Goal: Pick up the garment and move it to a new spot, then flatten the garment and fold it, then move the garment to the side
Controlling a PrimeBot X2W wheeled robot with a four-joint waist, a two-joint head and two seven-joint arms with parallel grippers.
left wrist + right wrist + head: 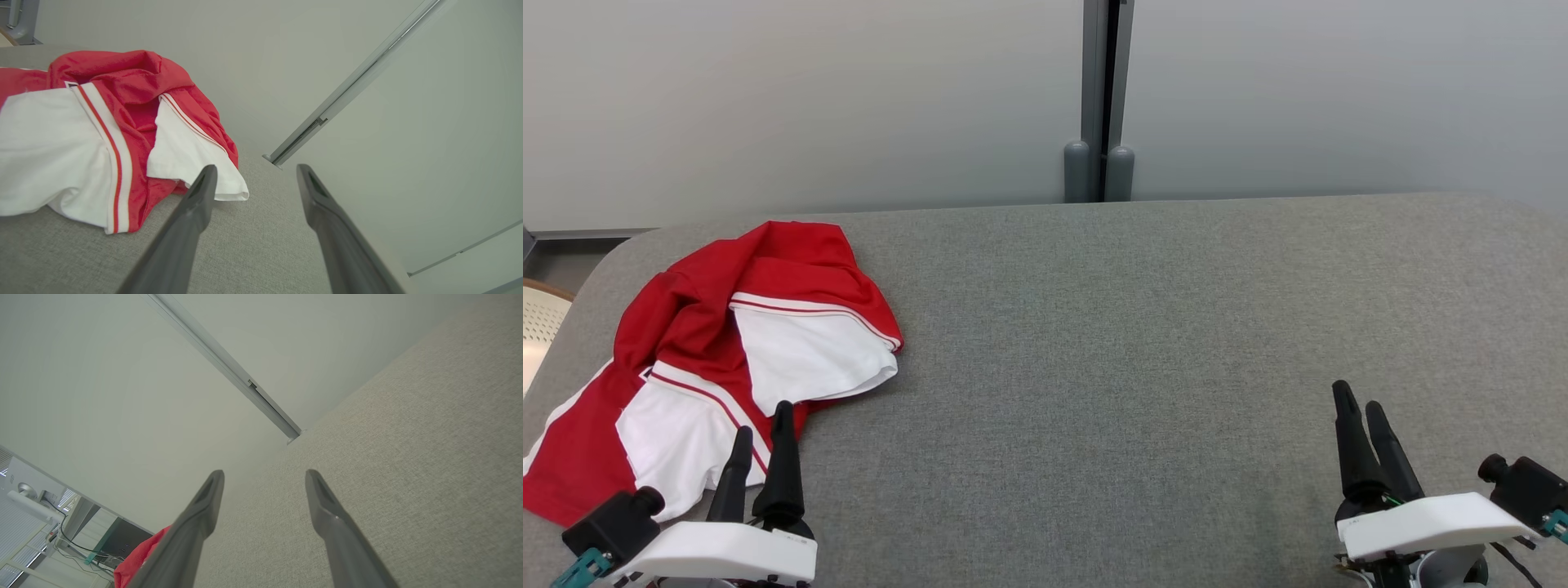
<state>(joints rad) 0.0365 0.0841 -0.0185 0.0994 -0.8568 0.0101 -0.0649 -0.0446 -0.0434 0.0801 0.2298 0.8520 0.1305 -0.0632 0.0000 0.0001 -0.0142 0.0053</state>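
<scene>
A red and white garment (727, 351) lies crumpled at the left end of the grey fabric table (1143, 343), with white panels and red stripes facing up. My left gripper (764, 420) is open at the lower left, its fingertips over the garment's near edge. In the left wrist view the garment (102, 134) spreads to the left of the open left gripper (255, 171), which holds nothing. At the lower right my right gripper (1356, 396) stands open over bare table, far from the garment. In the right wrist view the right gripper (265, 475) is empty, and a red edge of the garment (137, 557) shows beside one finger.
A pale wall (809, 98) with a grey vertical post (1101, 106) runs behind the table's far edge. A round pale object (538, 322) sits past the table's left edge. The table's corners are rounded.
</scene>
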